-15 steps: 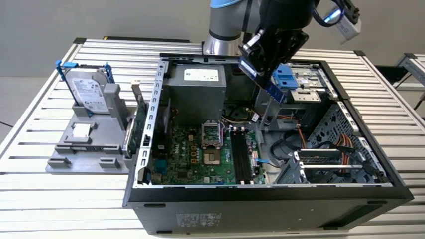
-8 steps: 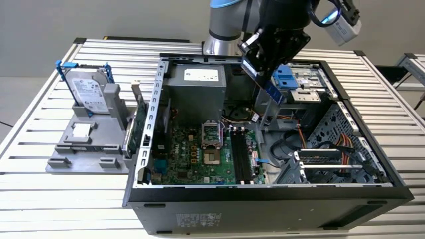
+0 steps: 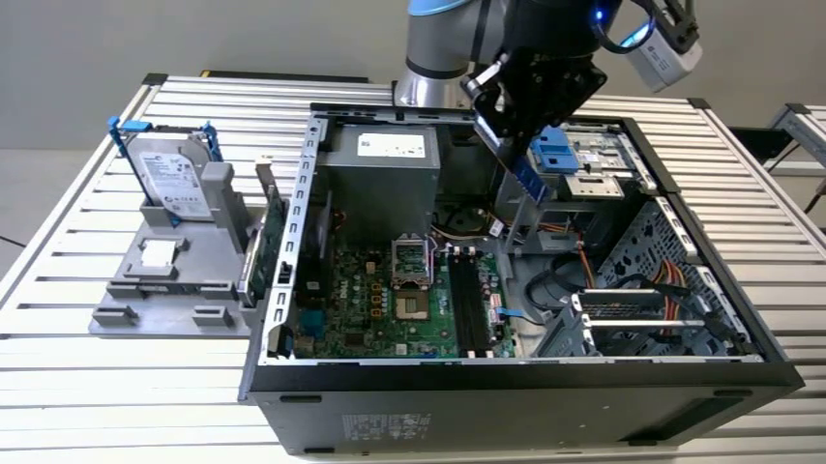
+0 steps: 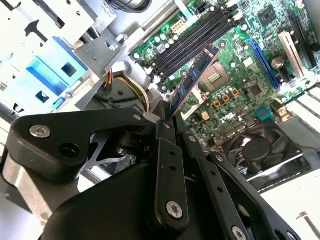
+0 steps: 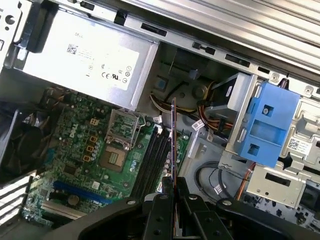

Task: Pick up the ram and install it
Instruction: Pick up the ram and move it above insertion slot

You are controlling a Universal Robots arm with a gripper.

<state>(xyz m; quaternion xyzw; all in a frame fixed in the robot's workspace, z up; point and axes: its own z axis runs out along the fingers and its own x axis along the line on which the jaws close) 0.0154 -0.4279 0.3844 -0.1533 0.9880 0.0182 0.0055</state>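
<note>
A slim, dark blue ram stick [image 4: 192,80] is clamped around its middle in the closed-down black end effector [image 4: 172,119] over the open black computer case [image 3: 516,372], apparently for alignment with the black memory slots [image 3: 467,300], seen at seven o'clock of it in the exterior view.

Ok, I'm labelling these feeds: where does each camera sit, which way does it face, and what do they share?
Exterior view: off the arm, high, looking down into the open computer case; arm and pincer above it.
Second wrist view: on the arm, looking along the pincer's fingers at the motherboard.
First wrist view: on the arm, looking past the pincer toward the power supply.
Shared: all show the pincer clamping the ram.
</note>
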